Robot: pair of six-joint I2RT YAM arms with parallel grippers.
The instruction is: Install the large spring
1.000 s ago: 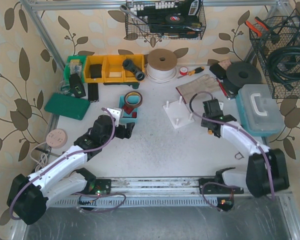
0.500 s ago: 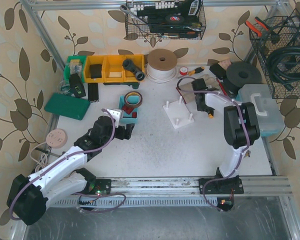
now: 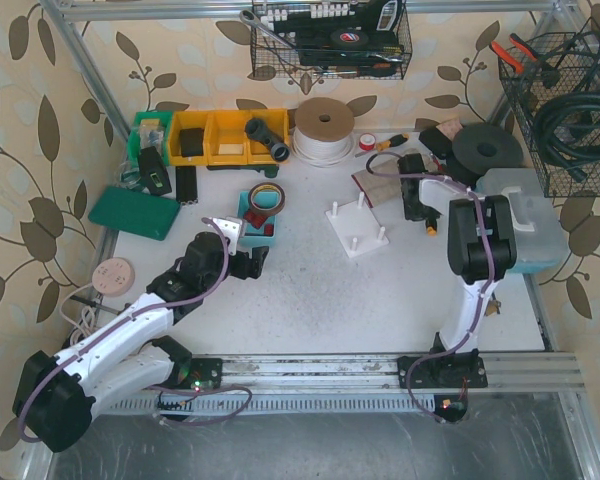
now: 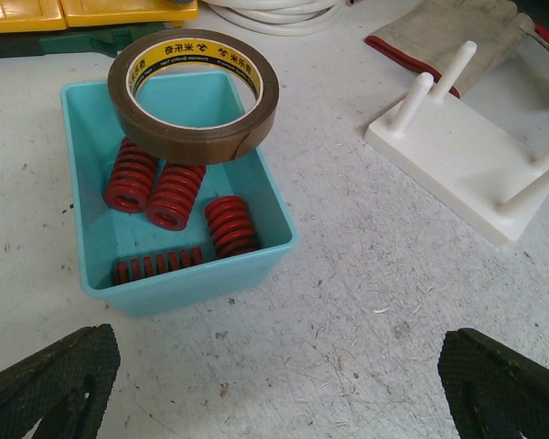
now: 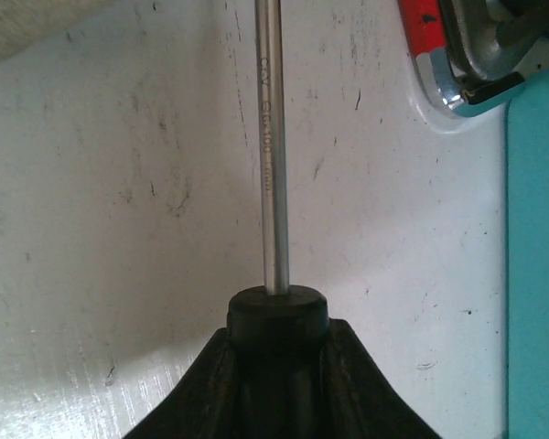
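Several red springs (image 4: 172, 195) lie in a teal bin (image 4: 256, 261), thick ones and one thin one (image 4: 157, 265). A brown tape roll (image 4: 194, 96) rests on the bin's rim. The white peg board (image 4: 457, 155) stands to the right of it, its pegs bare. My left gripper (image 4: 274, 375) is open and empty, just short of the bin (image 3: 243, 205); it shows in the top view (image 3: 250, 262). My right gripper (image 5: 276, 338) is shut on a screwdriver's black handle, the metal shaft (image 5: 273, 165) pointing away. It sits at the back right (image 3: 417, 207), right of the peg board (image 3: 357, 232).
A grey glove (image 3: 385, 175) lies behind the peg board. A teal toolbox (image 3: 520, 215) stands at the right, its edge close to my right gripper (image 5: 535, 274). A red-handled tool (image 5: 430, 37) lies ahead. Yellow bins (image 3: 225, 135), a white cable coil (image 3: 323, 125) and a green case (image 3: 135, 212) line the back and left.
My right arm has swung from the table's middle right out to the back right, beside the glove and toolbox. The left arm has not moved.
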